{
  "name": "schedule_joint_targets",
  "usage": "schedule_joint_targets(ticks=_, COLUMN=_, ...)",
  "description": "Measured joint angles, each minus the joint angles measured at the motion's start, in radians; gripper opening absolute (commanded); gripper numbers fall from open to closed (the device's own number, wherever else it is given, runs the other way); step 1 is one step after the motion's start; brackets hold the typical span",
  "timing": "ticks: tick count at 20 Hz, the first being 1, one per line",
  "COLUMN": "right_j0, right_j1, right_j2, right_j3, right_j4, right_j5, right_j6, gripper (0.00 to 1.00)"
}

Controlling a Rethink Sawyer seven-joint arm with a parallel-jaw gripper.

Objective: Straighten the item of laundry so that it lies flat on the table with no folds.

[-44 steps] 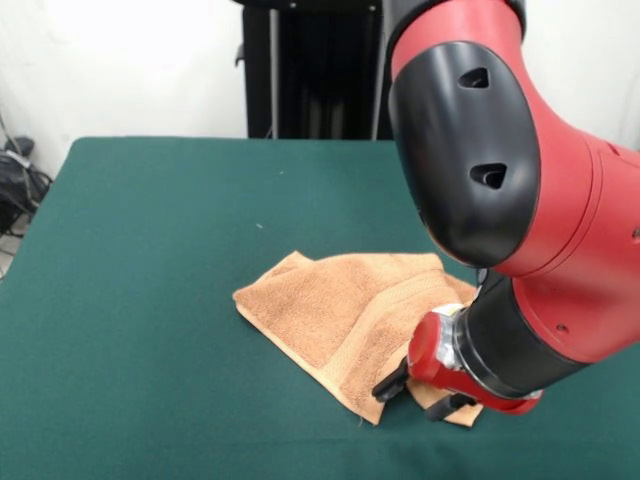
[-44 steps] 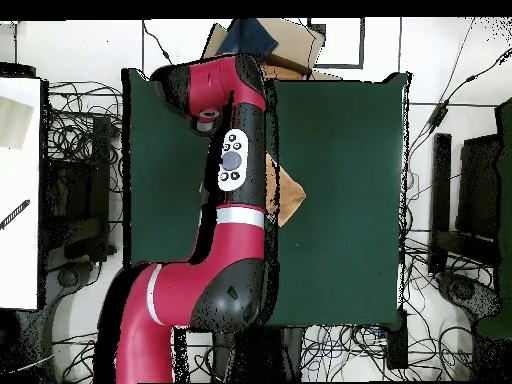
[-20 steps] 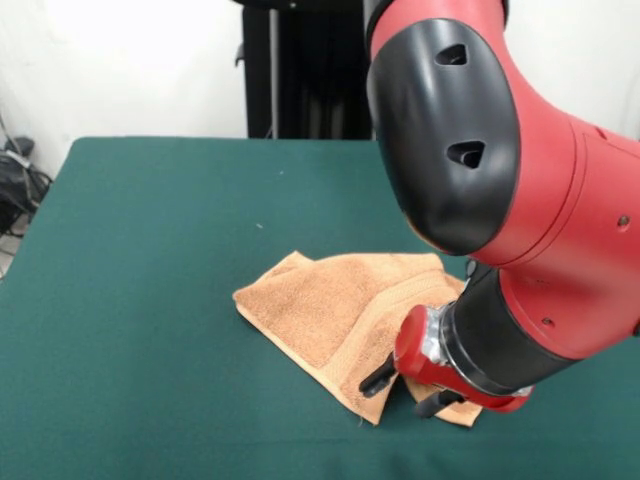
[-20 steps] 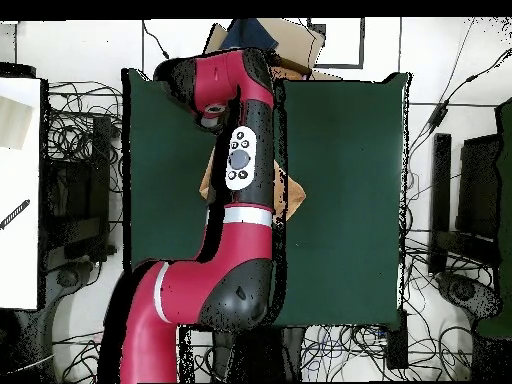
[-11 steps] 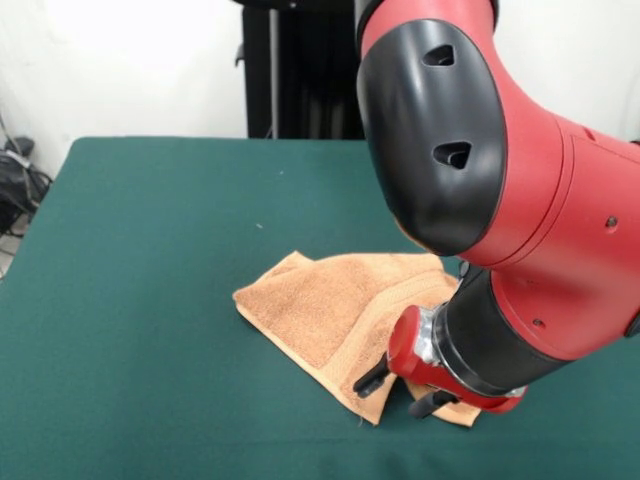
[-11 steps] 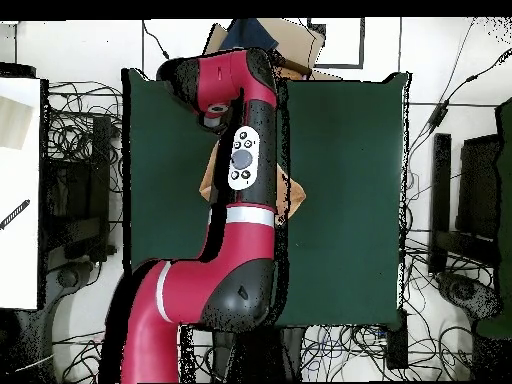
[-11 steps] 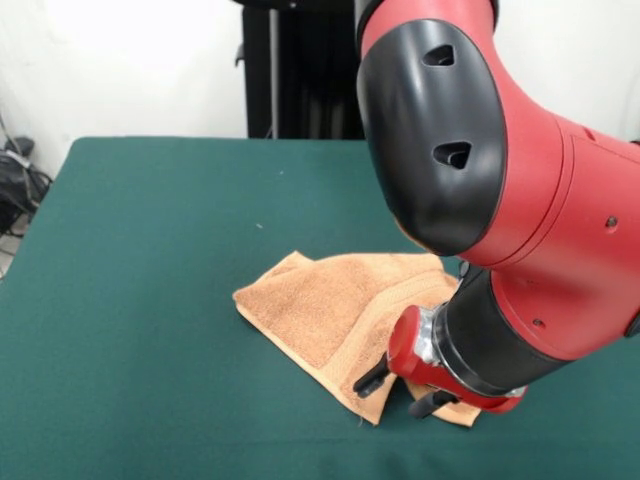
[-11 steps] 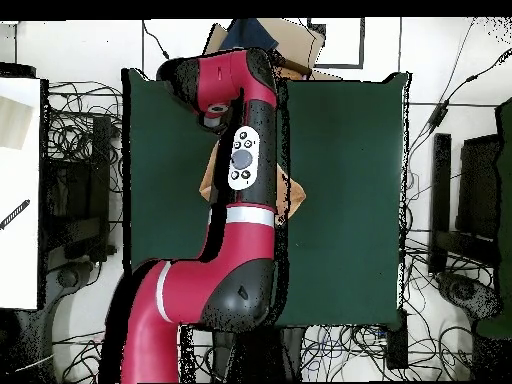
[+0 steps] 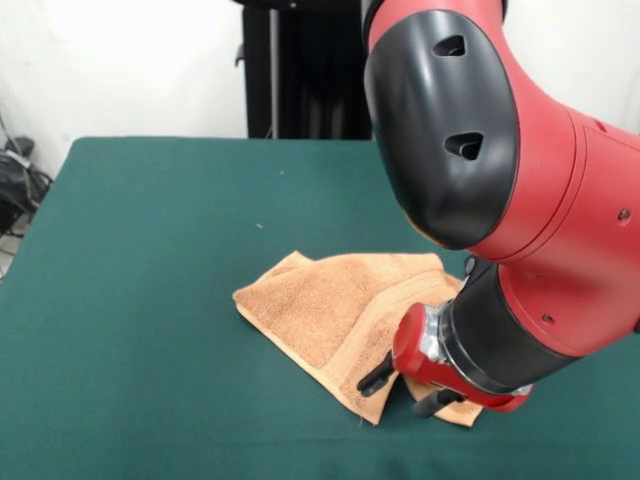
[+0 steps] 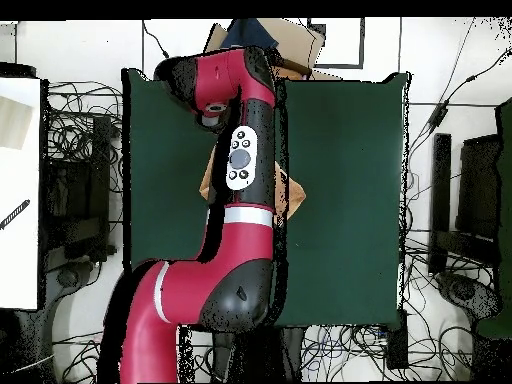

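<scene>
Towel (image 9: 340, 305): one, folded; fingers (image 9: 376, 377) seemingly spread above.

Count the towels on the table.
1. The tan towel lies folded on the green table, its near corner under the gripper. The arm hides part of the table.

Front camera low, facing robot, overhead straight down, sharing table (image 9: 150, 250)

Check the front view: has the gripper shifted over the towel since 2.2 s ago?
Yes. The gripper has slid toward the picture's left along the towel's near edge, closer to its front corner. The towel itself has not moved on the table.
</scene>
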Motion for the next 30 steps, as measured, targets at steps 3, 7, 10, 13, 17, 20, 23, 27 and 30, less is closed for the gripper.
schedule_joint_targets(ticks=3, right_j0=0.0, right_j1=0.0, right_j2=0.0, right_j3=0.0, right_j4=0.0, right_j5=0.0, right_j6=0.0, gripper=1.0)
schedule_joint_targets(ticks=7, right_j0=0.0, right_j1=0.0, right_j2=0.0, right_j3=0.0, right_j4=-0.002, right_j5=0.0, right_j6=0.0, gripper=1.0)
schedule_joint_targets(ticks=10, right_j0=0.0, right_j1=-0.003, right_j2=0.001, right_j3=0.005, right_j4=-0.003, right_j5=0.0, right_j6=0.0, gripper=1.0)
schedule_joint_targets(ticks=13, right_j0=0.0, right_j1=-0.004, right_j2=0.001, right_j3=0.009, right_j4=-0.003, right_j5=0.0, right_j6=0.0, gripper=1.0)
schedule_joint_targets(ticks=17, right_j0=0.0, right_j1=-0.01, right_j2=0.002, right_j3=0.027, right_j4=-0.005, right_j5=0.0, right_j6=0.0, gripper=1.0)
schedule_joint_targets(ticks=20, right_j0=0.0, right_j1=-0.018, right_j2=0.002, right_j3=0.044, right_j4=-0.006, right_j5=0.0, right_j6=0.0, gripper=1.0)
schedule_joint_targets(ticks=23, right_j0=0.0, right_j1=-0.025, right_j2=0.003, right_j3=0.057, right_j4=-0.006, right_j5=0.0, right_j6=0.0, gripper=1.0)
schedule_joint_targets(ticks=27, right_j0=0.001, right_j1=-0.038, right_j2=0.003, right_j3=0.087, right_j4=-0.006, right_j5=-0.009, right_j6=0.0, gripper=1.0)
schedule_joint_targets(ticks=30, right_j0=0.004, right_j1=-0.051, right_j2=0.003, right_j3=0.115, right_j4=-0.006, right_j5=-0.024, right_j6=0.0, gripper=1.0)
